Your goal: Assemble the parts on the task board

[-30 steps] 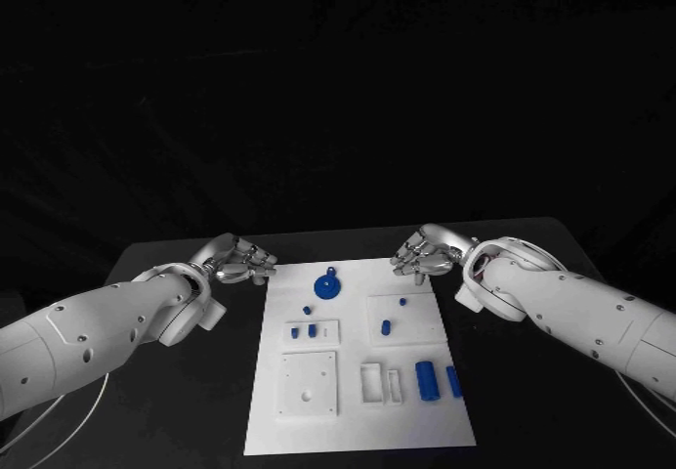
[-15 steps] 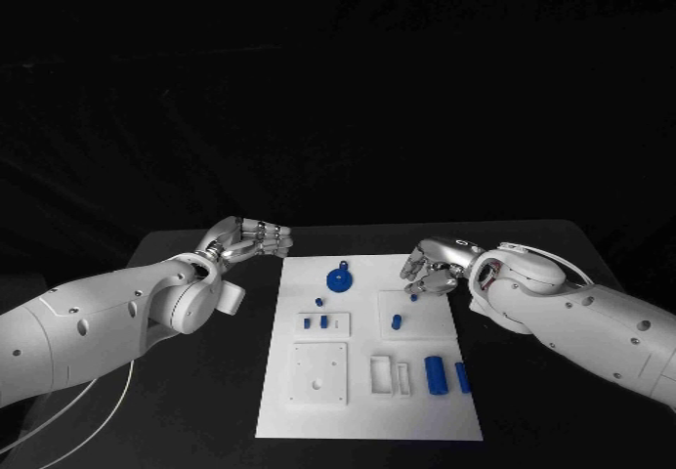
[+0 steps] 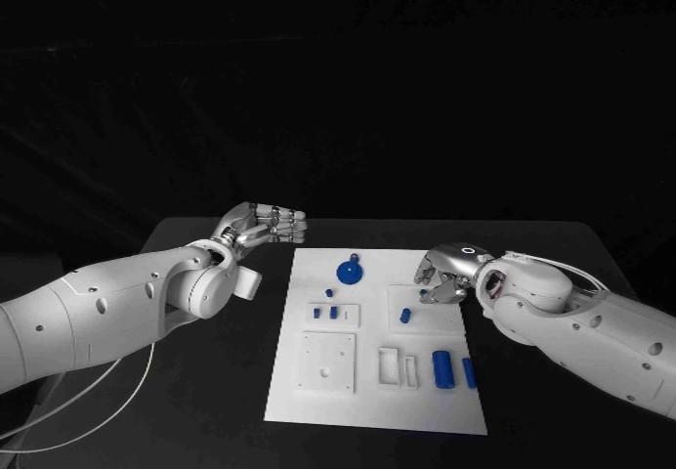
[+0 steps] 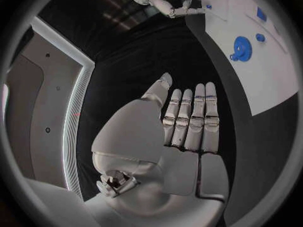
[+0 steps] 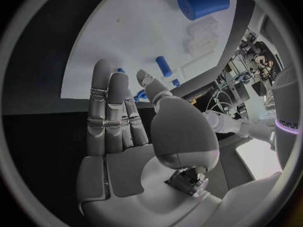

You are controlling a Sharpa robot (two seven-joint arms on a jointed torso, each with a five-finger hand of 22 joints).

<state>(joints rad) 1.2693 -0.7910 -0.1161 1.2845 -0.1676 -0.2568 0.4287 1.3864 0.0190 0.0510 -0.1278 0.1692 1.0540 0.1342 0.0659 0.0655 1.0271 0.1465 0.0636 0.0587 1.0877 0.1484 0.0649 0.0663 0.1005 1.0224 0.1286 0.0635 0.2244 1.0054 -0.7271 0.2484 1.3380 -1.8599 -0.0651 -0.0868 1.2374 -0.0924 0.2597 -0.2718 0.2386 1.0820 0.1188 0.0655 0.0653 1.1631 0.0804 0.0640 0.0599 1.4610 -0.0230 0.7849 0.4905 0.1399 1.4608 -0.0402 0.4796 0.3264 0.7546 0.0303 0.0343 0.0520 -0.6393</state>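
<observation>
While nothing is held by either hand, the scene is laid out thus:
Task board (image 3: 378, 410): laid flat mid-worktop (image 3: 169, 410).
Cylinders (image 3: 443, 369): seen at the board's near right.
Right hand (image 3: 448, 276): raised at the board's right edge, fingers (image 5: 107, 111) bent down, thumb apart.
Gear (image 3: 348, 269): found at the far end.
Left hand (image 3: 267, 227): raised off the far-left corner, fingers (image 4: 192, 118) straight, side by side.

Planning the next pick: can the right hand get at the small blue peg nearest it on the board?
Probably yes. The right hand hovers open at the task board's right edge, the small blue peg lies just beside it, and nothing stands between them.
</observation>
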